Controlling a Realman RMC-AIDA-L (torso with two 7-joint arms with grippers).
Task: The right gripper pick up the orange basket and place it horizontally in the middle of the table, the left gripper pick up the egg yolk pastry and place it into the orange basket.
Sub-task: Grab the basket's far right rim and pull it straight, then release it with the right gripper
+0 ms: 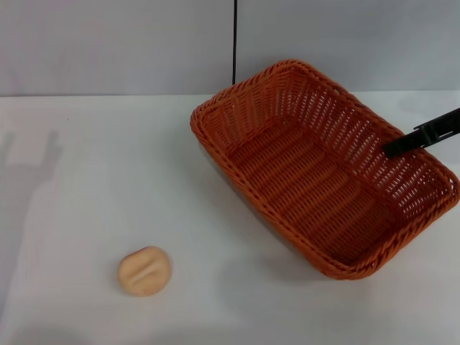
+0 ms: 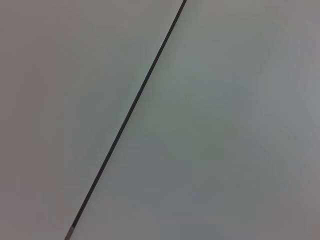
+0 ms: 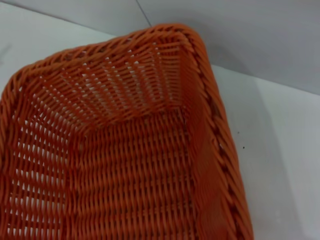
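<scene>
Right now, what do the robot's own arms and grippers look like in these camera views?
Only a small part of the right gripper shows in the head view: a slim matte black finger with a rounded tip, joined to a blockier black piece toward the picture's edge. No cables, labels or markings are visible on it. The left gripper appears in no view, so its looks cannot be described.

Orange basket (image 1: pixel 316 172): rectangular, woven, braided rim, openwork sloping sides; sitting askew near table (image 1: pixel 72 187) far right corner, appearing tilted, near long side lifting; interior empty.
Egg yolk pastry (image 1: pixel 144 270): small round tan bun, creased face showing upward; lying near front edge, left of centre, well apart from basket.
</scene>
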